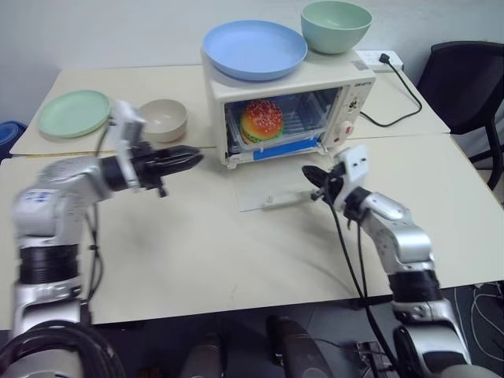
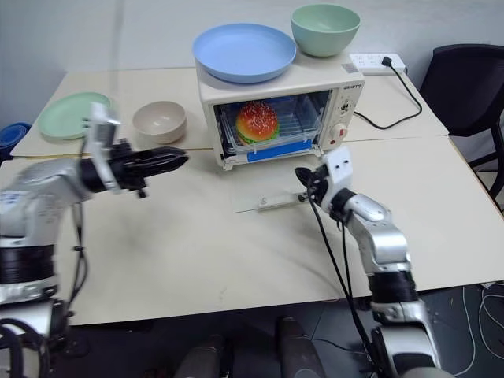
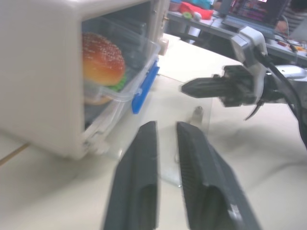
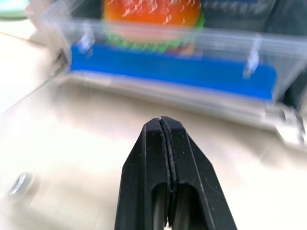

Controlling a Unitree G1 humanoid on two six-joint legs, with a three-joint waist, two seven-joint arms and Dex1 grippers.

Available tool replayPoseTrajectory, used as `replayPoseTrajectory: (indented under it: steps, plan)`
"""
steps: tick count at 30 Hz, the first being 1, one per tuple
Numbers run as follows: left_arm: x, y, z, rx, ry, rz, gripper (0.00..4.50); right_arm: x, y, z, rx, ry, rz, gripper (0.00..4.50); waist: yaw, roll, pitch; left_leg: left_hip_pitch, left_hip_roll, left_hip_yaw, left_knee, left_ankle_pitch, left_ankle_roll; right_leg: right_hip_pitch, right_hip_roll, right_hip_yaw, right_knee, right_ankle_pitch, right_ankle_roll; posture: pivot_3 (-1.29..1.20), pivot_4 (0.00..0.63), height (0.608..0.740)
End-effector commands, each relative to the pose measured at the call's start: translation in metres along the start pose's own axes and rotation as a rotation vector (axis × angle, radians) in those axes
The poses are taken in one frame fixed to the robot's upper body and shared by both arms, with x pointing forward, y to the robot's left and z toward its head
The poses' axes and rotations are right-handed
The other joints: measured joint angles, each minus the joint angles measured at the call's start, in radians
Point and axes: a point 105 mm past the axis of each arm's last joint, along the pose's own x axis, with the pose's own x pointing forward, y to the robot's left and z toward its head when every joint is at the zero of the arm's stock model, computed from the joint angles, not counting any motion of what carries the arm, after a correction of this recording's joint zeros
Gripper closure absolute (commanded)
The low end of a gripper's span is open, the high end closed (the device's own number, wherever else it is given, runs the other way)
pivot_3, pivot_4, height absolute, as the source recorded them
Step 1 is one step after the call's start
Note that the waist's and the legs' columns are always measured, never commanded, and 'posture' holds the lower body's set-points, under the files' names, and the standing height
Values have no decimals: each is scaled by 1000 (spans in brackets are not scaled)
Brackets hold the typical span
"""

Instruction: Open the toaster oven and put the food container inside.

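Currently I find the toaster oven [image 1: 287, 110] on the surface [image 1: 197, 244] with its glass door [image 1: 276, 189] dropped flat. The food container [image 1: 276, 126] sits inside on the rack, burger visible, its blue clip edge at the opening. My left gripper [image 1: 185, 160] hovers left of the oven, jaws slightly spread, holding nothing. My right gripper [image 1: 309, 175] is at the door's front right edge, jaws pressed together, empty. A blue plate [image 1: 253, 49] and green bowl [image 1: 336, 25] rest on top.
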Motion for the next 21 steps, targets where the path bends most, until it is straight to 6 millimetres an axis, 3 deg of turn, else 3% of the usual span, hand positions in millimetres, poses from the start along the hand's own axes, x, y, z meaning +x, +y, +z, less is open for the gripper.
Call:
replayPoseTrajectory:
  steps: [1,4,9,17,19,21]
  plan:
    - [-29,-21,16,44,31,-78,2526,-38,8,9,-7,8,42,4500,4,0,0,0,0,0,0,0,0,0,0,0,0,0,0,0,150,740]
    - [-43,-25,10,89,114,-78,1616,-61,11,-6,29,79,42,4500,15,0,0,1,0,-1,-1,-1,1,2,0,-1,-2,-1,-1,0,150,740]
    - [-48,-24,13,105,124,-76,159,-62,-2,-30,47,138,-52,4500,18,0,0,7,-2,2,0,0,2,7,5,1,-4,-1,-1,0,150,740]
    - [-43,-22,19,159,113,-76,40,-31,-21,-45,55,118,-112,4500,14,0,0,14,0,2,-1,-1,2,13,6,0,-5,-2,-2,0,150,740]
    - [-42,-19,21,169,109,-65,40,-22,-22,-37,44,89,-95,4500,15,0,0,14,0,2,-1,-1,2,13,6,0,-5,-2,-2,0,150,740]
    - [-42,-17,21,174,107,-59,40,-18,-25,-17,37,31,-82,4500,14,0,0,14,0,2,-1,-1,2,13,6,0,-5,-2,-2,0,150,740]
